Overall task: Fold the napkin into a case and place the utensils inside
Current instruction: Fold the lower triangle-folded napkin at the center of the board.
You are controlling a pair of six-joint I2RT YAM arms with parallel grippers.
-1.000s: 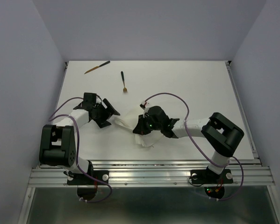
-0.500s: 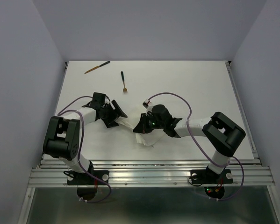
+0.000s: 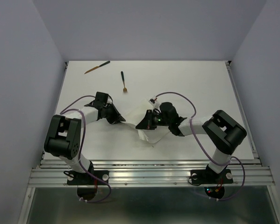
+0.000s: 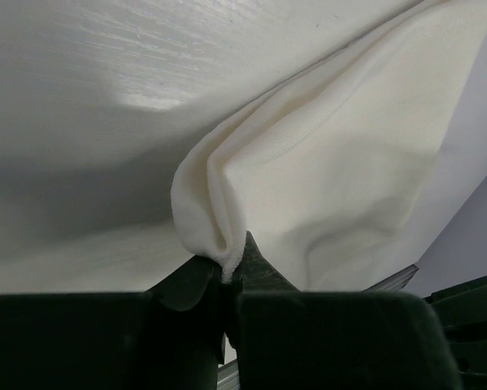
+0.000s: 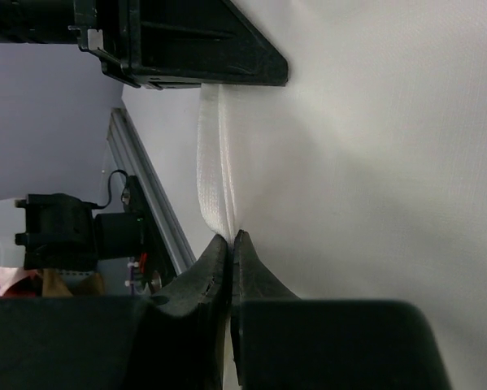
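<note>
The white napkin (image 3: 147, 133) lies bunched between the two arms near the table's middle front. My left gripper (image 3: 122, 120) is shut on a pinched corner of the napkin (image 4: 308, 187), the cloth bulging above its fingertips (image 4: 263, 264). My right gripper (image 3: 142, 124) is shut on a folded edge of the napkin (image 5: 215, 179) from the other side. The utensils lie far back on the table: a brown knife-like piece (image 3: 96, 67) at the back left and a fork (image 3: 123, 82) to its right. No folded case shows.
The white table (image 3: 200, 84) ends at a metal rail (image 3: 149, 168) along the near edge. Purple cables (image 3: 175, 95) loop over both arms. Grey walls close in the back and sides.
My left gripper moved right to the napkin's corner and closed on it. The right gripper shifted slightly back and right, lifting the cloth with it.
</note>
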